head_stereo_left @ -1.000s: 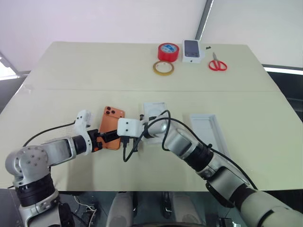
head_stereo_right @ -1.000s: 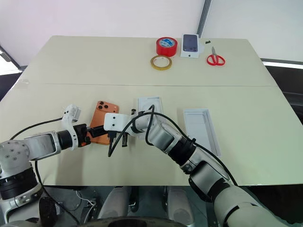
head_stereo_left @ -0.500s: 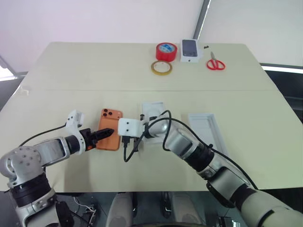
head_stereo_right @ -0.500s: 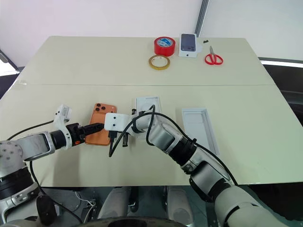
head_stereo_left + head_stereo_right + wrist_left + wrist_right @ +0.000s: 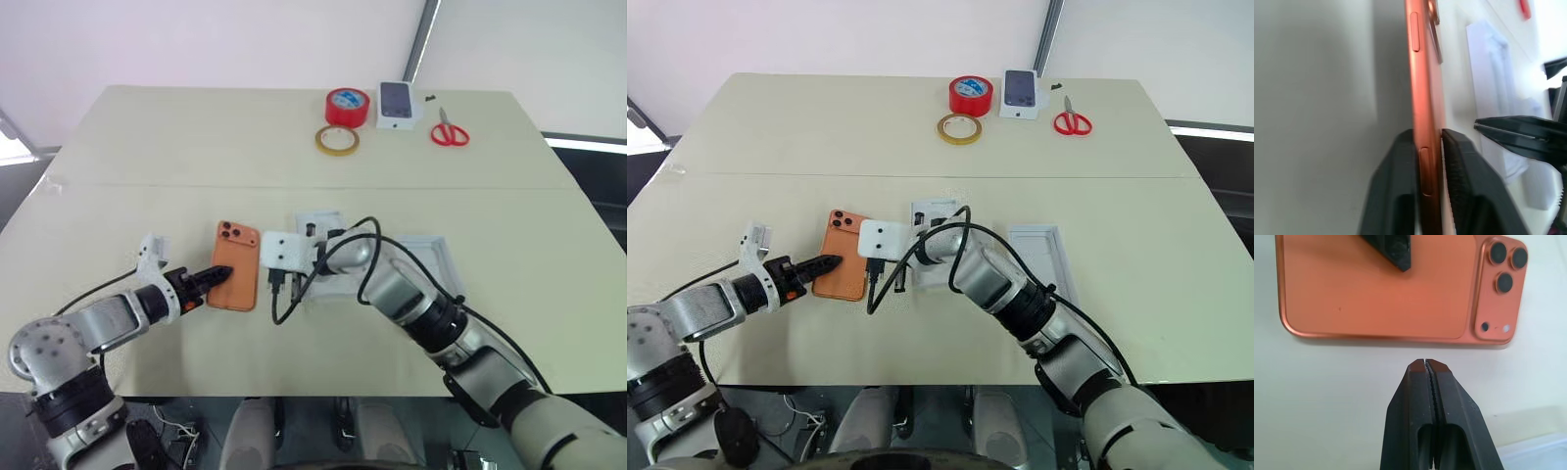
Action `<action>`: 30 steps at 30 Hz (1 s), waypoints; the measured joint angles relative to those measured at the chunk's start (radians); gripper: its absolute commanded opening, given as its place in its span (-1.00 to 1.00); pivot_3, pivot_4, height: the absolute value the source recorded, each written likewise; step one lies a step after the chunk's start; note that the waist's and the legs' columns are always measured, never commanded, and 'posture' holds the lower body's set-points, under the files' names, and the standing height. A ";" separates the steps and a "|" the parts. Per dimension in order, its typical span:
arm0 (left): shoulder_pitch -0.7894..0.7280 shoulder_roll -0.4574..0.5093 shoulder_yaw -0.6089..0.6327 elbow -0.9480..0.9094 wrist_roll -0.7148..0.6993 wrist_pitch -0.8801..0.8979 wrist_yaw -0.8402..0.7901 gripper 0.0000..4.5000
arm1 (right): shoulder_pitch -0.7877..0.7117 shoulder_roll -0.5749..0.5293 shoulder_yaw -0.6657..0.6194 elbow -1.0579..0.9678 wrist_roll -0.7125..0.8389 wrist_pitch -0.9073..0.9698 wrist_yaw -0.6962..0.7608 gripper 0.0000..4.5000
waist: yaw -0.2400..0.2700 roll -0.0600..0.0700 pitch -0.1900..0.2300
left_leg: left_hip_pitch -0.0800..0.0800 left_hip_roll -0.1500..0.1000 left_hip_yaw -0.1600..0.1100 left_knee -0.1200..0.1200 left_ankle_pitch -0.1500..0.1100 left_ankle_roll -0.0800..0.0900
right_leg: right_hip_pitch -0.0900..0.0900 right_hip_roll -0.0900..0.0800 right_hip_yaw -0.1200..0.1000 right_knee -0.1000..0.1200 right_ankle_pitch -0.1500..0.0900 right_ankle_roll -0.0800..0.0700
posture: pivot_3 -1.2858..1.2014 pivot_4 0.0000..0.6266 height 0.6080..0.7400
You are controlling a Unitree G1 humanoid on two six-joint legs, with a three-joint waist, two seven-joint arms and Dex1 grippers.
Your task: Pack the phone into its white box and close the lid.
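Observation:
The orange phone (image 5: 238, 278) lies back up on the table, its three lenses (image 5: 1504, 265) at the far end. My left gripper (image 5: 217, 276) is shut on the phone's left long edge, one finger (image 5: 1400, 191) on each face. My right gripper (image 5: 1424, 364) is shut on nothing, its tips a little short of the phone's right edge. The lid (image 5: 436, 253) lies to the right, white inner face up, partly behind my right arm. A white piece with a rounded recess (image 5: 319, 226) lies under my right wrist; whether the white box is beneath it I cannot tell.
At the table's far side are a red tape roll (image 5: 348, 106), a yellowish tape ring (image 5: 337, 140), a small white box picturing a dark phone (image 5: 396, 105) and red scissors (image 5: 450, 130). A black cable (image 5: 294, 299) loops under my right wrist.
My left gripper has closed from wide open onto the phone's edge and rolled a little. My right gripper has drawn back from the phone, to the right and up.

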 measured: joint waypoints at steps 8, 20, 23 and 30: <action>0.003 -0.086 -0.002 0.035 -0.230 -0.096 0.256 -0.98 | 0.001 -0.108 -0.095 -0.095 0.050 0.018 0.052 -1.00 | 0.003 -0.001 0.001 | -0.003 0.000 0.000 0.001 0.000 0.000 | -0.001 0.000 0.000 -0.001 0.000 0.000 | 0.03 -0.52 1.00; 0.009 -0.203 -0.388 -0.043 -0.526 -0.555 0.557 -0.98 | 0.058 -0.325 -0.286 -0.128 0.157 -0.017 0.118 -1.00 | 0.004 -0.002 0.001 | -0.004 -0.001 0.001 0.002 0.002 0.003 | -0.001 0.001 0.000 -0.001 0.000 0.000 | 0.03 -0.52 1.00; -0.008 -0.213 -0.461 -0.022 -0.494 -0.604 0.550 -0.98 | 0.083 -0.364 -0.304 -0.126 0.157 -0.018 0.114 -1.00 | 0.006 -0.002 0.001 | -0.004 -0.001 0.001 0.003 0.002 0.004 | -0.001 0.003 0.000 -0.001 0.000 0.000 | 0.03 -0.52 1.00; -0.036 -0.198 -0.572 0.074 -0.428 -0.632 0.534 -0.98 | 0.101 -0.391 -0.317 -0.126 0.157 -0.011 0.090 -1.00 | 0.016 -0.002 0.001 | -0.004 -0.001 0.001 0.003 0.002 0.004 | -0.001 0.007 0.000 -0.001 0.000 0.001 | 0.03 -0.52 1.00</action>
